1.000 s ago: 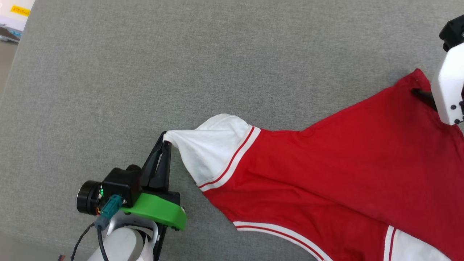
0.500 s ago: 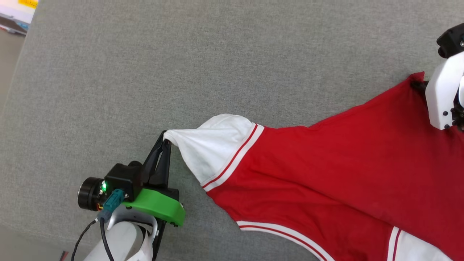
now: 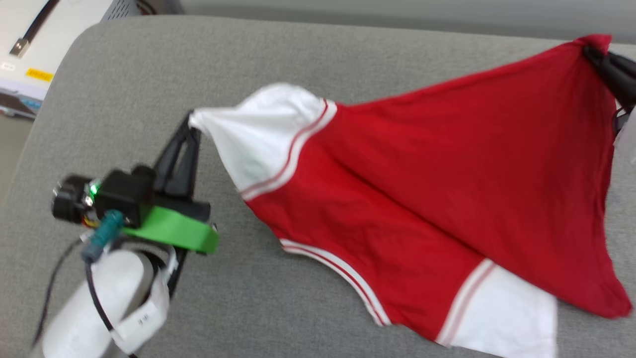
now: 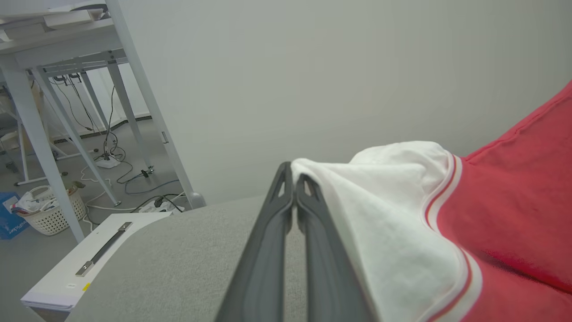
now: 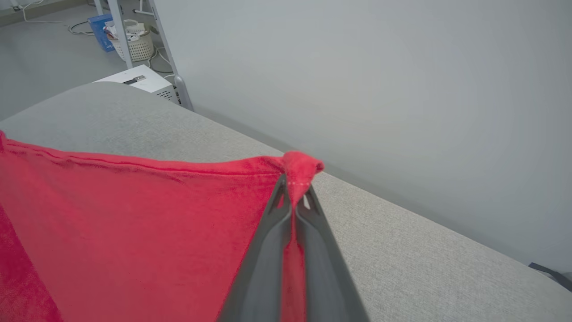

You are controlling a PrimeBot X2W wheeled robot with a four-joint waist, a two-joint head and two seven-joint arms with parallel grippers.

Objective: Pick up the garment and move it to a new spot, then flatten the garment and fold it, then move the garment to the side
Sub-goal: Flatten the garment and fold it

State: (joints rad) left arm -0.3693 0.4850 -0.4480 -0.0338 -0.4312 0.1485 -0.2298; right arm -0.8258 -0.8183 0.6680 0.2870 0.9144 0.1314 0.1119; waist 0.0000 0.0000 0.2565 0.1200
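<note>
Your left pincer (image 3: 192,122) reaches up from the lower left on its pale forearm (image 3: 94,308), fingers pinched tight together on the garment (image 3: 422,164). Your right pincer (image 3: 596,52) sits at the upper right, fingers likewise clamped on it.

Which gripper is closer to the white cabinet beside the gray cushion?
Left. The left gripper pinches the garment's white sleeve at the end near the cabinet; the right gripper clamps its red corner at the far opposite end.
</note>
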